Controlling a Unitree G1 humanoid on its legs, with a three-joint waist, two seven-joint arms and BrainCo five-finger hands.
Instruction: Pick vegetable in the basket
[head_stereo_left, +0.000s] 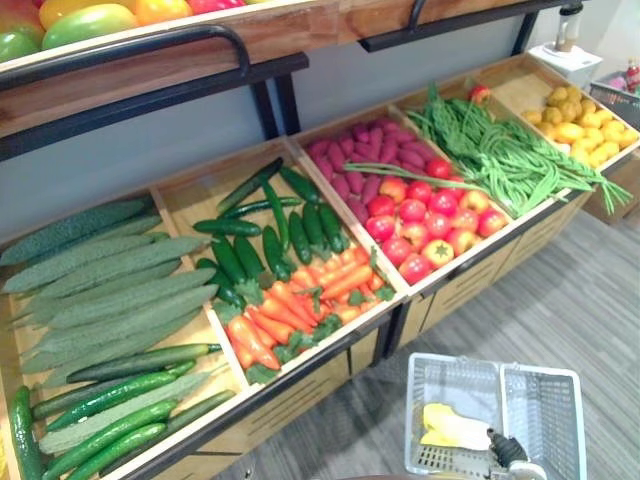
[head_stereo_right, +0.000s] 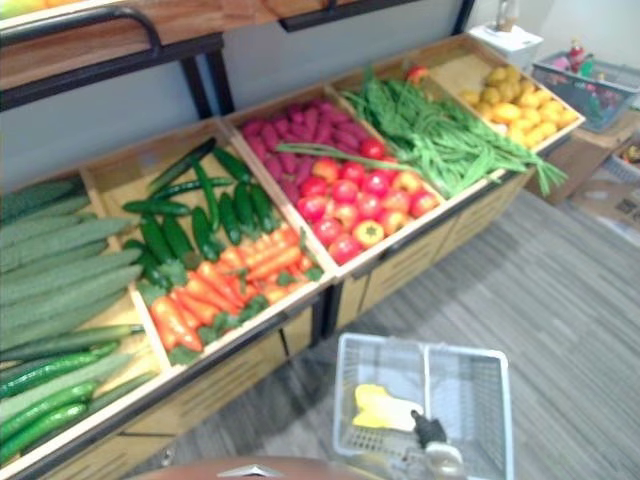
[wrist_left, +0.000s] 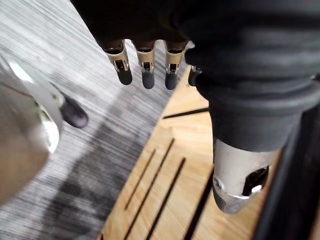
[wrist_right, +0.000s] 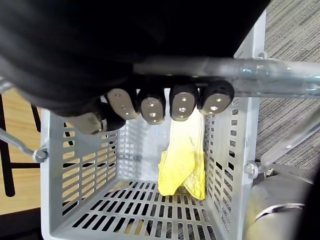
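1 yellow vegetable (wrist_right: 182, 160) lies in basket (wrist_right: 80, 165) — right hand (wrist_right: 151, 108) grips handle (wrist_right: 270, 80).

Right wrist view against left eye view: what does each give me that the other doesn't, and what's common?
Right wrist view: the right hand, fingers curled round the metal handle of the grey basket. Left eye view: the wooden stand with bins of cucumbers, carrots, tomatoes and green beans. Both: the basket with a yellow item in it.
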